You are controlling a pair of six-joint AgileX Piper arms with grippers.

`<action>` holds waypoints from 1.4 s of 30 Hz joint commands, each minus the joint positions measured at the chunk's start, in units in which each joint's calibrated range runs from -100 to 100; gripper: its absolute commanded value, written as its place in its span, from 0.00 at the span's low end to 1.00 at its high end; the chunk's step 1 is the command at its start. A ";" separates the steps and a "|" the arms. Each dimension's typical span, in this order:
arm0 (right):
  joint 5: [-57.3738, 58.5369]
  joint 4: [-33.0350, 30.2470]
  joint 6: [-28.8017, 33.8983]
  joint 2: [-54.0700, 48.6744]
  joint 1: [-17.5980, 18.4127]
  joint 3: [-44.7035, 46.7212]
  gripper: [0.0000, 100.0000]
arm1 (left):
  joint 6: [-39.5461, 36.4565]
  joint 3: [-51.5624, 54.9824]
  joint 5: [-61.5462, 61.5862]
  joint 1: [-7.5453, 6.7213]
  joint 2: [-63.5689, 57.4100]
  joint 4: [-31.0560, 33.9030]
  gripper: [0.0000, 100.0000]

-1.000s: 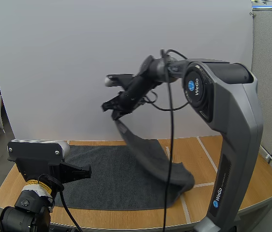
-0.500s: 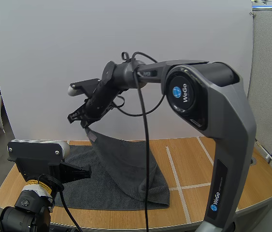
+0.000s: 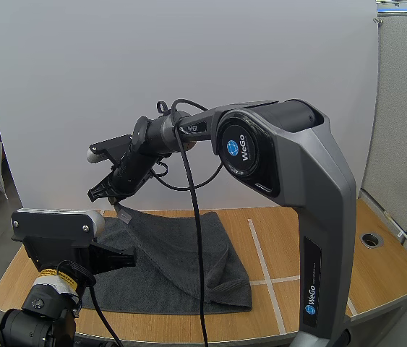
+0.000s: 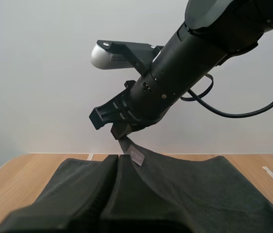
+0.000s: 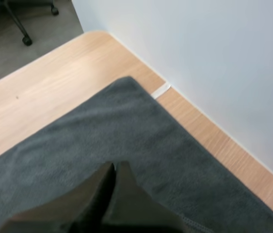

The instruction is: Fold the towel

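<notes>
While the right jaws pinch one corner [image 4: 128, 144] of the dark grey towel [image 3: 189, 271], they hold it raised above the cloth's 10 o'clock end, so the lifted half drapes over the flat half instead of dragging across it. A fold has formed along the towel's 3 o'clock edge. Everything else of it lies spread on the wooden bench [image 3: 376, 267]. At 8 o'clock the left jaws sit closed on nothing, low at the towel's edge, probably parked clear so the fold can land.
</notes>
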 commanded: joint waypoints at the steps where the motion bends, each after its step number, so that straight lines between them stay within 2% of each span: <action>1: -8.47 0.85 0.00 -0.54 0.15 -0.23 0.00 | -0.08 -0.42 -0.52 0.03 -0.27 -0.63 0.00; 15: -13.48 -0.26 0.00 3.85 4.54 -2.65 0.00 | -0.08 -0.42 -0.52 0.03 -0.27 -0.63 0.00; 37: -13.48 -2.42 0.00 16.75 4.61 -20.82 0.00 | -0.08 -0.42 -0.52 0.03 -0.27 -0.63 0.00; 42: -15.91 -2.26 0.00 18.58 4.61 -22.24 0.00 | -0.08 -0.42 -0.52 0.03 -0.27 -0.63 0.00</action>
